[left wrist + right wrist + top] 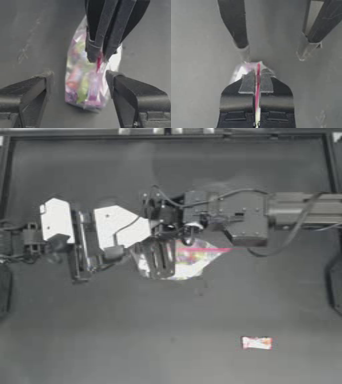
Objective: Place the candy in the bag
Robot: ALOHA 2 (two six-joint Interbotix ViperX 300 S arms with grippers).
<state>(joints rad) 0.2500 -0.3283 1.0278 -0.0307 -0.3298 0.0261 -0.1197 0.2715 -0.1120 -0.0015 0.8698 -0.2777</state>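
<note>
Fingers [257, 82] pinch bag [85, 85]; top shows candy [256, 342].

The left gripper [80, 82] stands spread wide around the bag [83, 82], with bare surface [100, 338] showing outside each jaw. The right gripper [257, 81], pinched on the bag's seal strip, blocks the way just beyond. The candy [256, 342] lies well apart, nothing near it.

The dark table [80, 338] carries the candy [256, 342] and the bag [190, 259]
</note>
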